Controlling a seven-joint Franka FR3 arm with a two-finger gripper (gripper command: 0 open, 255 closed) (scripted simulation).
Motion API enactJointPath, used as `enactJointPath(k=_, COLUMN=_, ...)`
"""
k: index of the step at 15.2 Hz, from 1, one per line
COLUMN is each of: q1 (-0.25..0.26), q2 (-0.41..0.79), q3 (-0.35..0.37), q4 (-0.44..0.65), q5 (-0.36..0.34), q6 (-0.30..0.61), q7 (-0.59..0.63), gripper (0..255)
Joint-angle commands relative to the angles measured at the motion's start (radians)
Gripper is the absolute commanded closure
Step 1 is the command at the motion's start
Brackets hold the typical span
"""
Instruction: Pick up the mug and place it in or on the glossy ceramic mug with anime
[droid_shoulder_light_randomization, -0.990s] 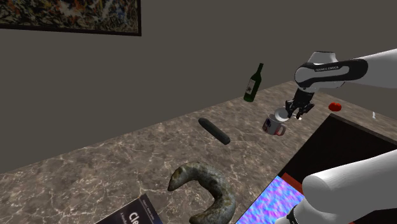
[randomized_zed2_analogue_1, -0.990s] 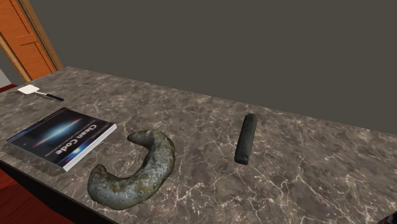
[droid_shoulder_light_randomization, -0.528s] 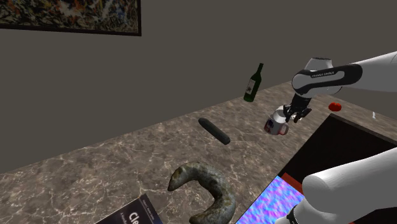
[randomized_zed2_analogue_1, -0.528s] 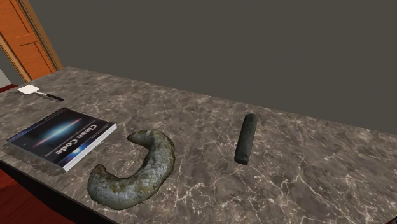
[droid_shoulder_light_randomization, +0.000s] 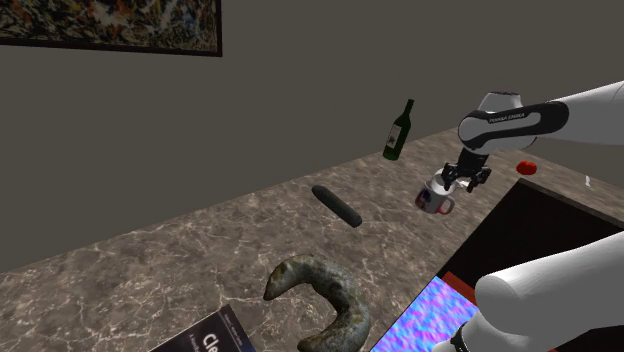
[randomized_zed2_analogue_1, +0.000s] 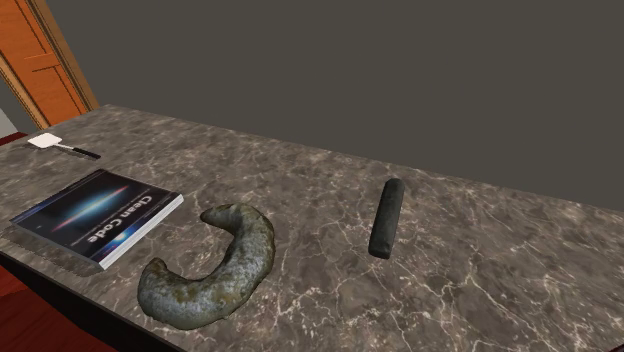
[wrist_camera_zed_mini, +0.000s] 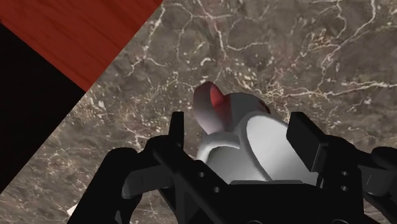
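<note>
On the marble counter (droid_shoulder_light_randomization: 250, 235), toward the shoulder view's right, a white mug (droid_shoulder_light_randomization: 438, 184) leans tilted on top of a printed mug (droid_shoulder_light_randomization: 430, 201) with red and blue marks. My black gripper (droid_shoulder_light_randomization: 463, 177) hangs right above them, just off the white mug's rim. In the wrist view the white mug (wrist_camera_zed_mini: 254, 137) lies between my gripper's (wrist_camera_zed_mini: 242, 135) spread fingers (wrist_camera_zed_mini: 177, 130); that finger stands off the mug's side. A red-lined handle (wrist_camera_zed_mini: 213, 100) pokes out beyond the white mug. The gripper is open, clasping nothing.
A green bottle (droid_shoulder_light_randomization: 399, 130) stands behind the mugs, a small red thing (droid_shoulder_light_randomization: 526, 167) further right. A dark cylinder (randomized_zed2_analogue_1: 386, 217), a mottled crescent (randomized_zed2_analogue_1: 210, 265), a book (randomized_zed2_analogue_1: 97, 215) and a spatula (randomized_zed2_analogue_1: 60, 146) lie along the counter. A black area (droid_shoulder_light_randomization: 540, 225) borders the counter's right edge.
The gripper carried the white mug a little to the shoulder view's left and down, then its fingers parted. The white mug stays leaning on the printed mug.
</note>
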Motion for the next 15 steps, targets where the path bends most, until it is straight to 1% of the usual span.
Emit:
enactJointPath(k=1, q1=0.000, q2=0.001, q3=0.000, q4=-0.001, q5=0.000, q6=0.000, q7=0.000, gripper=0)
enactJointPath(k=4, q1=0.000, q2=0.003, q3=0.000, q4=0.000, q5=0.000, q6=0.001, q7=-0.001, gripper=0)
enactJointPath(k=8, q1=0.008, q2=-0.045, q3=0.023, q4=0.086, q5=0.010, q6=-0.134, q7=0.000, gripper=0)
enactJointPath(k=15, q1=0.007, q2=-0.045, q3=0.023, q4=0.086, q5=0.010, q6=-0.134, q7=0.000, gripper=0)
